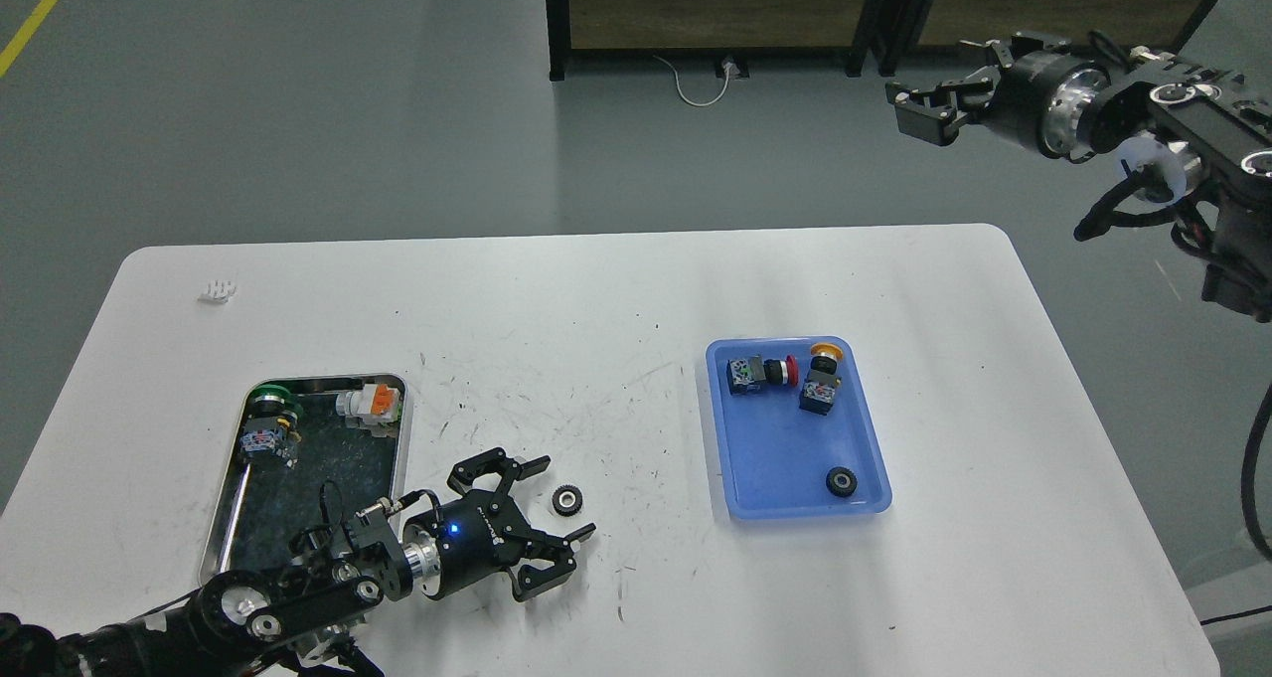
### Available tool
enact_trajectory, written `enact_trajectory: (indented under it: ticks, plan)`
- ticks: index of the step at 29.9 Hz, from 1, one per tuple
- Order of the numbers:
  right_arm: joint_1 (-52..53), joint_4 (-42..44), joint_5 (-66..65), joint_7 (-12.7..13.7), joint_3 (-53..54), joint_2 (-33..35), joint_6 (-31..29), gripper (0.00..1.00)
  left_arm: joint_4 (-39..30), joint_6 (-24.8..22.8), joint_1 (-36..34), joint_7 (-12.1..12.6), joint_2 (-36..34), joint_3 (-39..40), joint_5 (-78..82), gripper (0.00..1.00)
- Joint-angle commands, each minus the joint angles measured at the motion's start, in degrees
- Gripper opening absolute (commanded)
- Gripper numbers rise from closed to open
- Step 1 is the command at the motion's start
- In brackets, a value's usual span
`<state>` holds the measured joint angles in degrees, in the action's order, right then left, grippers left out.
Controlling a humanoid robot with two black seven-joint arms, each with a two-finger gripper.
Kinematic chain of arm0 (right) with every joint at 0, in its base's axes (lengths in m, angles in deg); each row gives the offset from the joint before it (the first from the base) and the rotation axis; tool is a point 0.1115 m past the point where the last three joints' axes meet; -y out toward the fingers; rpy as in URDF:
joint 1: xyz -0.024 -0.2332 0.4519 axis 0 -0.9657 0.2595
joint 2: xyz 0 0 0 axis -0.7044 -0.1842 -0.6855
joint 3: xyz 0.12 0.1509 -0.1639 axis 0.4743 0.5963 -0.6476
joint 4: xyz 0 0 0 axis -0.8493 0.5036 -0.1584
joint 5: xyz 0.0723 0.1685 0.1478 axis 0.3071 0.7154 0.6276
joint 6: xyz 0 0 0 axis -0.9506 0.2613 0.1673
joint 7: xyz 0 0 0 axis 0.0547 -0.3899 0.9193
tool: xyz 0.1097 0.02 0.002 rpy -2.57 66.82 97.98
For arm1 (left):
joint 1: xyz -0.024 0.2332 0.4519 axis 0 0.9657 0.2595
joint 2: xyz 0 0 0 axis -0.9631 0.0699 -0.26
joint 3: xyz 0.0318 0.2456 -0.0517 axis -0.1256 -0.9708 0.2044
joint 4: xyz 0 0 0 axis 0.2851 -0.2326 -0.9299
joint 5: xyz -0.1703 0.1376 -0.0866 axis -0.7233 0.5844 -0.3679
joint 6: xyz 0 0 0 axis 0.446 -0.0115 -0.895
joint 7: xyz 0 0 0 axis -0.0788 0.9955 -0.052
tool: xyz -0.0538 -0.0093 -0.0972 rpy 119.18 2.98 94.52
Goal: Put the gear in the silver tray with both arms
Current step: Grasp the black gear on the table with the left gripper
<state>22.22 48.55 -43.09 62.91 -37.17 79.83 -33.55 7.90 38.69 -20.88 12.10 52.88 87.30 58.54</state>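
Note:
A small black gear (566,499) lies on the white table, right of the silver tray (401,436). My left gripper (558,497) is open, low over the table, with the gear between its spread fingertips, not gripped. A second black gear (842,481) lies in the blue tray (770,483) at its near right corner. My right gripper (904,105) is held high beyond the table's far right corner, away from everything; its fingers look wide apart and empty. The silver tray holds a green-capped button switch (268,419) and an orange-and-white part (370,404).
The blue tray also holds a red-capped switch (759,372) and a yellow-capped switch (821,379). A small white piece (216,290) lies at the table's far left. A dark cabinet frame (715,11) stands on the floor behind the table.

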Motion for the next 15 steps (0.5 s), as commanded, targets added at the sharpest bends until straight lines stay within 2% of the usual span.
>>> enact_trajectory:
  ticks: [1, 15]
  plan:
    - [-0.29, -0.09, -0.04, -0.02, -0.01, -0.04, 0.0, 0.88, -0.07, -0.27, -0.06, -0.03, 0.0, -0.02, -0.16, 0.75]
    - [-0.55, -0.09, -0.48, -0.11, -0.01, -0.04, 0.0, 0.89, 0.01, -0.62, -0.24, 0.67, 0.09, -0.02, -0.6, 0.53]
